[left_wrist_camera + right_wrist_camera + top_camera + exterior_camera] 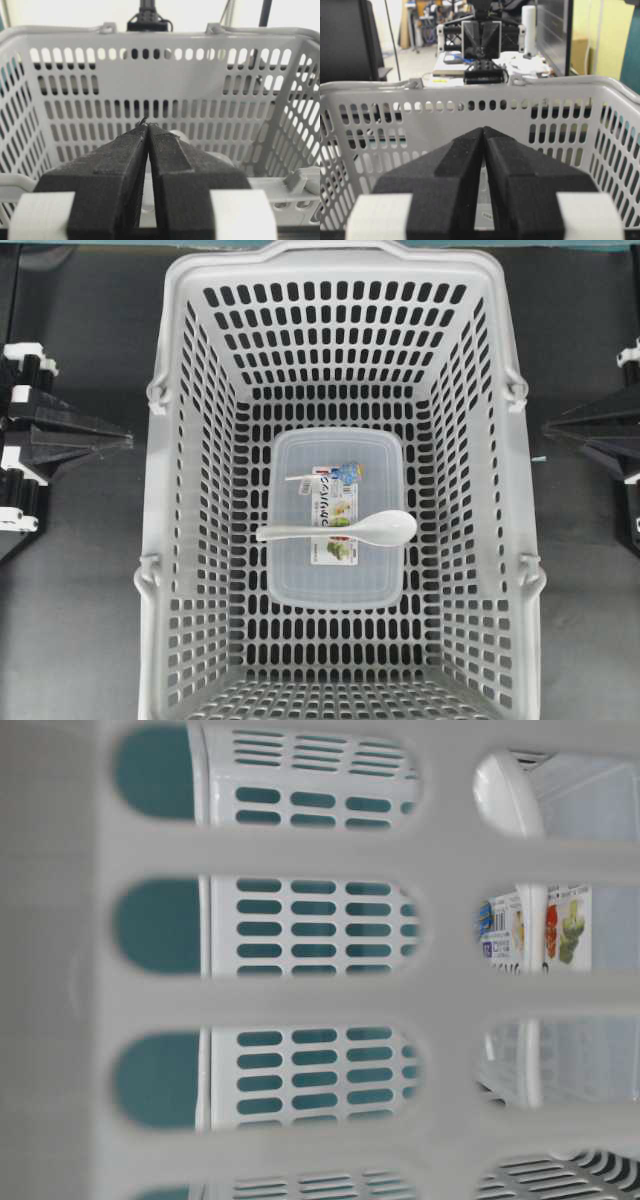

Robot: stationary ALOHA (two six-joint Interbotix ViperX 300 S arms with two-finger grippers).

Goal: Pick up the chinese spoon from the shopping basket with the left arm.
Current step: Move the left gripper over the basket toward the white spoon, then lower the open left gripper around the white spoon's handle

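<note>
Dark tabletop carries the shopping basket (170,540). Chinese spoon (345,529) lies inside on a lidded box (290,585). My left gripper (125,440), outside the basket, is closed, empty. Risk: glossy spoon skidding off the lid.

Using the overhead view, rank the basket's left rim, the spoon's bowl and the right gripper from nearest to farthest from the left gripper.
From the left gripper:
1. Basket's left rim, just beside it.
2. Spoon's bowl, mid-basket on the box.
3. Right gripper, beyond the far rim.
</note>
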